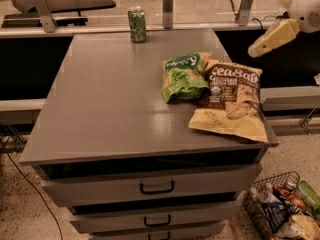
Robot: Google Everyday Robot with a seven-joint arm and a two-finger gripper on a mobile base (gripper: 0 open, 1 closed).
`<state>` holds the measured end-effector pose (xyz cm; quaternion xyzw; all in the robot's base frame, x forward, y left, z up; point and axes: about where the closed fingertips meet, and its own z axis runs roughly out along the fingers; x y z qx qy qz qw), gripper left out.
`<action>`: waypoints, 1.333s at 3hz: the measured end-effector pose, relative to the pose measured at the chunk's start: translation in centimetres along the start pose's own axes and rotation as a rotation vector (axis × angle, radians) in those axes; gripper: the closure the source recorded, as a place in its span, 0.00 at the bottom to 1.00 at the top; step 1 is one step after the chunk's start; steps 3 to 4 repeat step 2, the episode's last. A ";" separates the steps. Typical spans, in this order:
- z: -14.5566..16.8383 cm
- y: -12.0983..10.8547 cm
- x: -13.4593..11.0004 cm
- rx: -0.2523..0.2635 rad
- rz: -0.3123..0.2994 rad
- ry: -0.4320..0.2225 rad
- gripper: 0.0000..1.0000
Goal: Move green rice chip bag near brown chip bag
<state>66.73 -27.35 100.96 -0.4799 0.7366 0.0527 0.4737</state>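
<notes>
The green rice chip bag (pixel 183 76) lies on the grey cabinet top (pixel 110 99), right of centre. Its right edge touches the brown chip bag (pixel 231 99), which lies flat at the right edge of the top with its pale yellow lower part toward the front. My gripper (pixel 260 46) is at the upper right, raised above and beyond the right edge of the cabinet, clear of both bags. It holds nothing.
A green drink can (pixel 137 24) stands at the back edge of the top. Metal posts (pixel 168 6) rise behind the cabinet. Drawers (pixel 156 187) face front. A wire basket (pixel 280 209) of items sits on the floor at the lower right.
</notes>
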 end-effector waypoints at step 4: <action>-1.3 -2.0 -3.6 0.158 0.022 -0.179 0.00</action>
